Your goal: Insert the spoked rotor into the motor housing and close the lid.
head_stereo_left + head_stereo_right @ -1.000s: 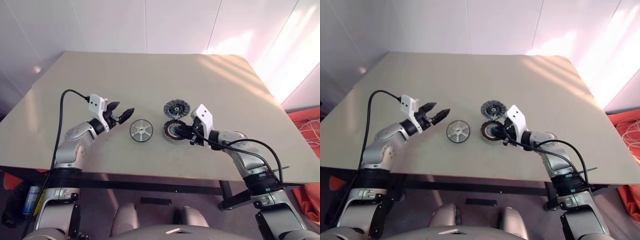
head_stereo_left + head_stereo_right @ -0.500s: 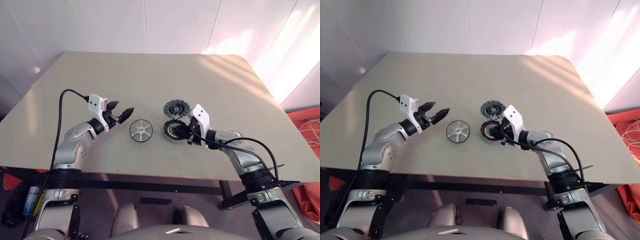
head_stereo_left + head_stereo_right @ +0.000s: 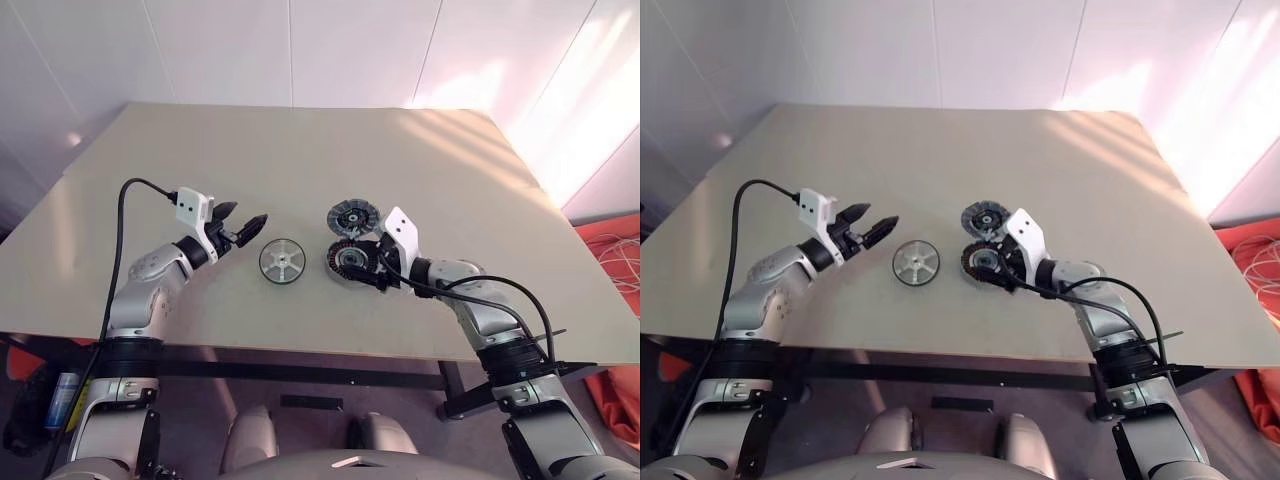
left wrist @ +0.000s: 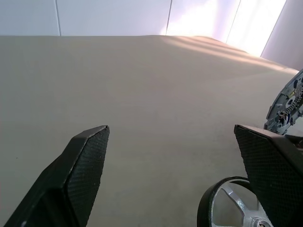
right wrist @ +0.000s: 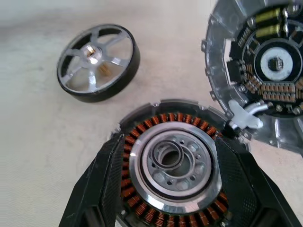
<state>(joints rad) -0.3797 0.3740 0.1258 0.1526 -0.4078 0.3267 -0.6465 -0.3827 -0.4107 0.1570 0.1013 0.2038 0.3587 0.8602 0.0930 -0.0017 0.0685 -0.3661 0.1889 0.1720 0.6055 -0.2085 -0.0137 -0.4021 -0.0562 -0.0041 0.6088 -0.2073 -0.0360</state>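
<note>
The spoked rotor (image 3: 281, 262), a silver wheel with a dark rim, lies flat on the table between my two grippers. To its right sits the motor housing (image 3: 350, 259) with coppery windings around a silver centre (image 5: 170, 161). Its lid (image 3: 352, 216) lies swung open just behind, joined at the edge, inner side up (image 5: 270, 66). My right gripper (image 3: 364, 266) is open, one finger on each side of the housing. Just left of the rotor (image 4: 232, 208), my left gripper (image 3: 248, 214) hovers open and empty.
A tiny metal ring (image 5: 166, 156) lies in the housing's silver centre. The beige table (image 3: 300, 150) stretches bare behind and to both sides of the parts. Its front edge (image 3: 300, 345) runs close below the arms. A black cable (image 3: 125, 215) loops over the left arm.
My right gripper has spread its fingers wide and now straddles the housing instead of sitting narrow at its right edge. The left arm, rotor and lid have not moved.
</note>
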